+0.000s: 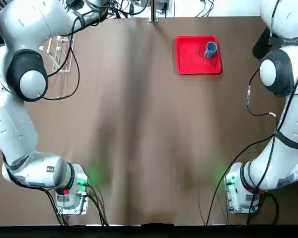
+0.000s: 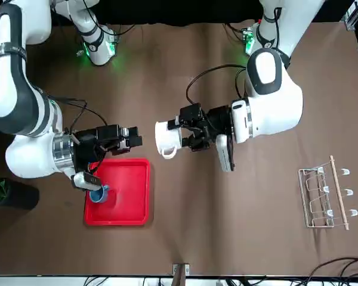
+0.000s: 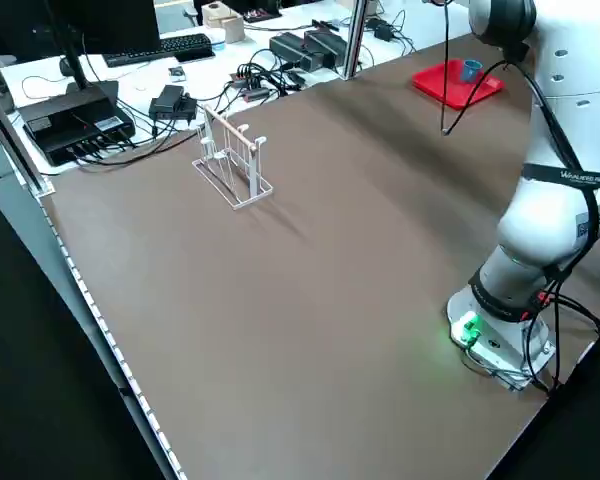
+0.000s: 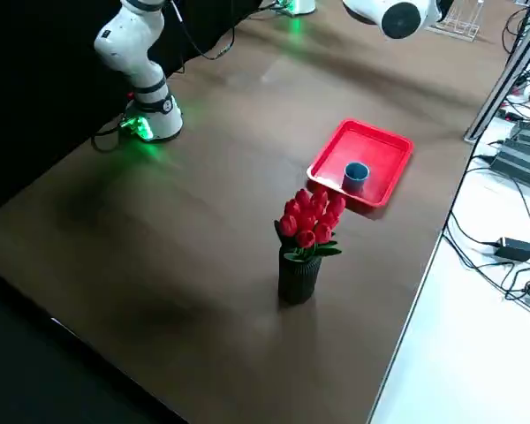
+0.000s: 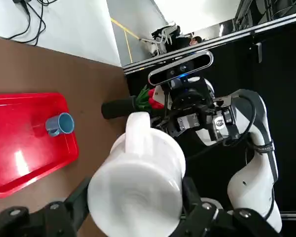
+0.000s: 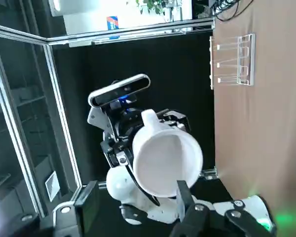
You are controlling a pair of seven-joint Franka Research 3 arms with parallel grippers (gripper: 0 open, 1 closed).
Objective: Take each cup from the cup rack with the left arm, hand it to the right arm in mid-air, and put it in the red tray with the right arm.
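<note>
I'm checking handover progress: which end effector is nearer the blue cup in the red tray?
Right. The right end effector hangs above the tray's edge, near the blue cup. The left end effector holds the white cup farther toward mid-table.

1. Even, fairly bright overhead light on the desk (image 1: 139, 124); soft blurry shadows w/ no hard edges.
2. Green glow spills onto the desk beside each arm base light (image 1: 82, 181).
3. White glare patch on the red tray (image 5: 19, 163).
4. Window area behind the cup rack (image 6: 232, 59) blown out; black backdrop nr it dim.

An open gap is left between the right gripper (image 2: 137, 138) and the small white handled mug (image 2: 166, 139) facing it.
</note>
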